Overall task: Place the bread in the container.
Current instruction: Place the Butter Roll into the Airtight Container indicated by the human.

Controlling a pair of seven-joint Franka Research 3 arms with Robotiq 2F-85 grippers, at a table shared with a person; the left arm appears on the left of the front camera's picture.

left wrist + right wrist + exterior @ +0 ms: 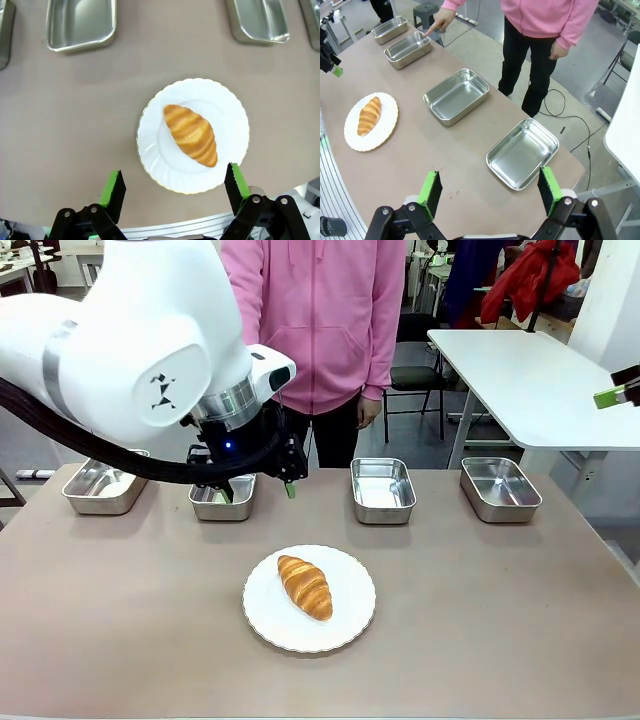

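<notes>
Noted left gripper (174, 172) spread wide above the table's (120, 620) far edge, left of middle. Found bread (191, 135) on plate (230, 115) mid-table, just ahead, long axis slanting across the finger line. Logged right gripper (489, 174) wide too, well apart by right edge; judged left nearer.

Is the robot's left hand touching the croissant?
Apart. In the front view the robot's left hand hangs open up by a metal tray, well away from the bread lying on the plate.

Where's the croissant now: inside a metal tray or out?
Out. The croissant lies on the white plate, touching nothing else.
</notes>
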